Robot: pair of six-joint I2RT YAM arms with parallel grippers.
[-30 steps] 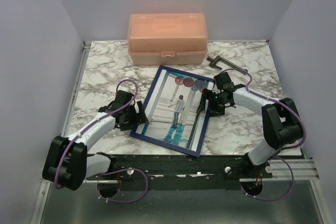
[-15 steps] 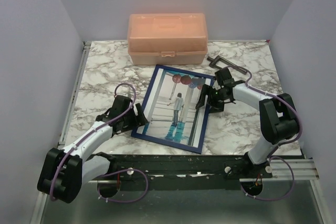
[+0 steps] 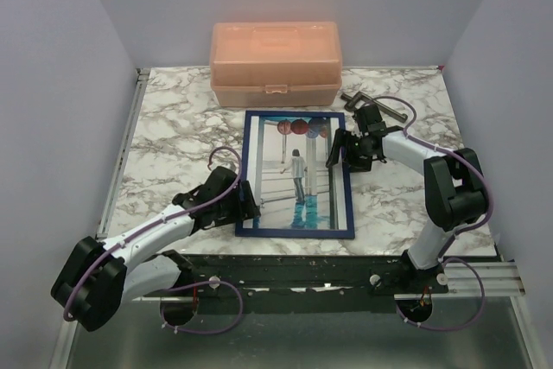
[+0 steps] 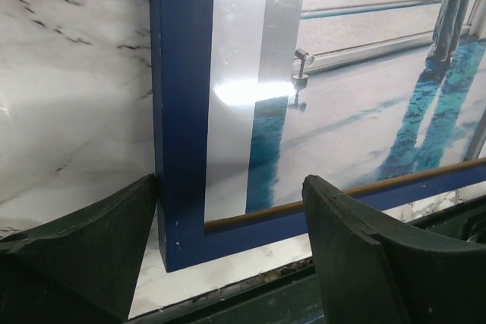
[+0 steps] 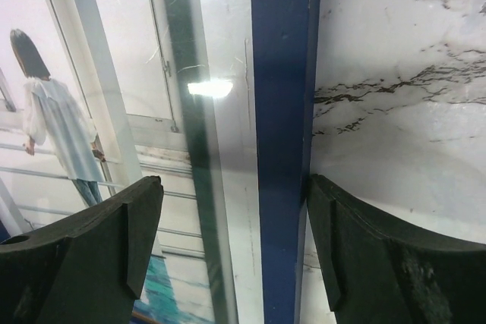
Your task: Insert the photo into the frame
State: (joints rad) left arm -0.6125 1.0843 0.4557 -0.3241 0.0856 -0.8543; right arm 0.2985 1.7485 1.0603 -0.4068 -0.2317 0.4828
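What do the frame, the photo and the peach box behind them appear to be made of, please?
The frame: matte navy paint, probably over wood, since a tan edge shows along its inner lip. The photo: glossy paper, or paper under glazing; bright glare streaks cross it. The box: translucent peach plastic, judging by its moulded lid and latch.

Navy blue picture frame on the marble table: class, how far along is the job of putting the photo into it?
Looks done: the glossy balloon photo sits inside the navy blue rectangular frame, lying flat, face up. In hand: the left gripper straddles its near left corner and the right gripper its right rail, both open. Left: probably only drawing the arms away; the frame's back is hidden.
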